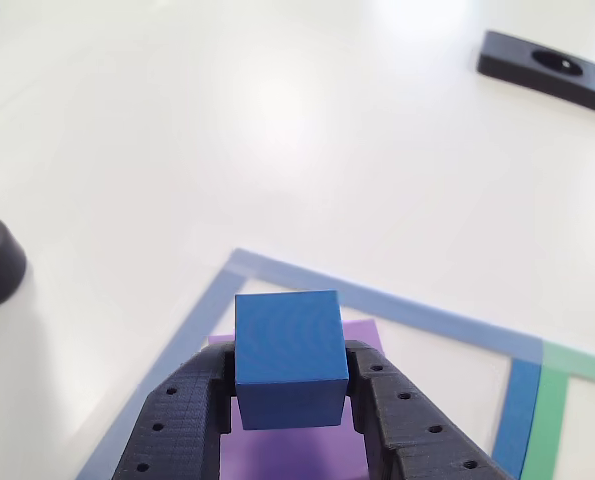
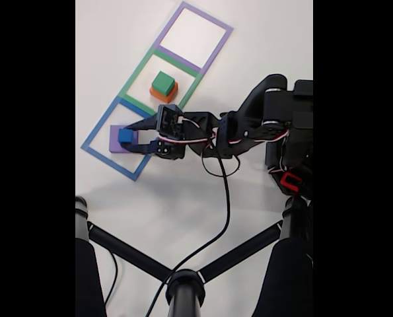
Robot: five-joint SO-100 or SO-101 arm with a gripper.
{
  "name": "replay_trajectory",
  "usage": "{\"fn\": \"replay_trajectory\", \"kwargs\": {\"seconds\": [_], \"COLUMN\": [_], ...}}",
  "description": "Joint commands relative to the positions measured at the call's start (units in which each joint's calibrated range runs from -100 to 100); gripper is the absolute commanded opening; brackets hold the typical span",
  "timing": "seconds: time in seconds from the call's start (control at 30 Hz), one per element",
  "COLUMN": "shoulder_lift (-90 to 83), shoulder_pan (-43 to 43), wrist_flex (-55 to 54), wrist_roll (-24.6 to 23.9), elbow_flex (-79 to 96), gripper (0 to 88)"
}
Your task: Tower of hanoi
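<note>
While pinched between the fingers (image 1: pixel 289 400), blue cube (image 1: pixel 287 355) kept just over purple cube (image 2: pixel 115 142), presumably for stacking smallest on largest.

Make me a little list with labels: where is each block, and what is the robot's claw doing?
small dark blue matte cube: between the claw's fingers, over the purple cube
large purple matte cube: inside the flat blue square outline
green matte cube: on the orange matte cube, inside the flat green square outline
flat purple square outline: no block in it
claw: shut on the blue cube
</note>
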Motion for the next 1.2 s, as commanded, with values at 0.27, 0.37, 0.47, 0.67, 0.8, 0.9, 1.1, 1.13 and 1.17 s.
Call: {"fn": "replay_trajectory", "kwargs": {"seconds": [0.27,0.37,0.47,0.67,0.8,0.9,1.1,1.13,1.17], "shoulder_lift": [4.8,5.0,5.0,5.4,5.6,5.8,6.2,6.3,6.3], "shoulder_pan": [0.0,0.1,0.3,0.5,0.8,0.9,1.1,1.2,1.3], "wrist_flex": [-3.2,-3.2,-3.3,-3.3,-3.2,-3.2,-3.5,-3.5,-3.5], "wrist_roll": [0.6,0.6,0.6,0.6,0.6,0.6,0.6,0.6,0.6], "elbow_flex": [-5.7,-5.2,-4.5,-4.6,-4.4,-4.2,-4.3,-4.3,-4.4], "gripper": [5.6,5.6,5.6,5.8,6.1,9.5,16.7,17.6,18.6]}}
